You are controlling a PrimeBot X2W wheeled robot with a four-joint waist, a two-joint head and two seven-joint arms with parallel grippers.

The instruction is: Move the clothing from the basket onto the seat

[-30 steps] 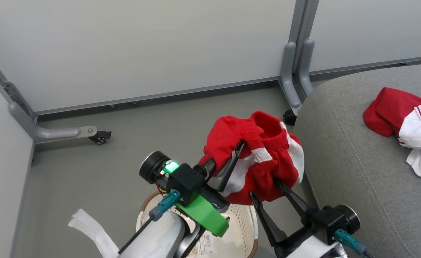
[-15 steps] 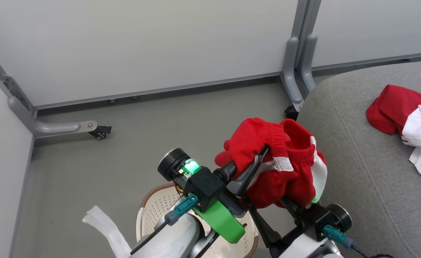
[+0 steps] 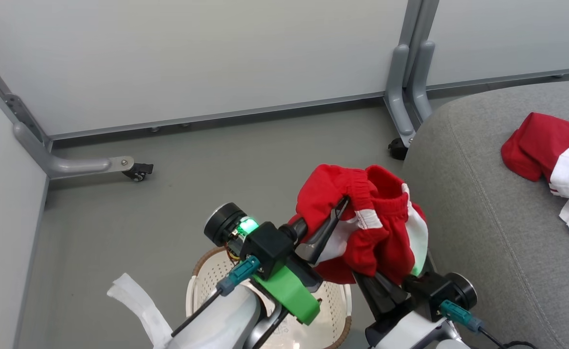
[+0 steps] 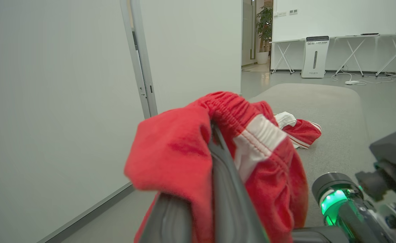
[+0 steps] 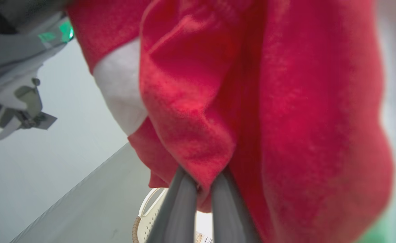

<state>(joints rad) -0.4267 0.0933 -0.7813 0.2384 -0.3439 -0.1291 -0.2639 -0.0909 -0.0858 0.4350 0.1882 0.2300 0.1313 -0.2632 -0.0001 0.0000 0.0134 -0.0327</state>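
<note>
A red garment [image 3: 362, 218] with white panels hangs in the air above the floor, just left of the grey seat [image 3: 483, 203]. My left gripper [image 3: 335, 215] is shut on its elastic waistband, and the same grip [image 4: 215, 138] appears close up in the left wrist view. From below, my right gripper [image 5: 203, 180] is shut on a lower fold of the same garment; its dark fingers [image 3: 374, 293] emerge under the cloth. The cream basket [image 3: 207, 271] stands on the floor under my arms. Another red and white garment [image 3: 551, 160] lies on the seat [image 4: 333, 108].
Pale partition walls with grey metal feet [image 3: 401, 111] and black casters [image 3: 139, 172] close off the back and left. A white strap [image 3: 134, 305] hangs from my left arm by the basket. Grey floor stretches between the basket and the walls.
My right gripper, open under the garment before, has shut on its lower fold. My left arm has carried the garment a little nearer the seat's edge. The head view has shifted slightly.
</note>
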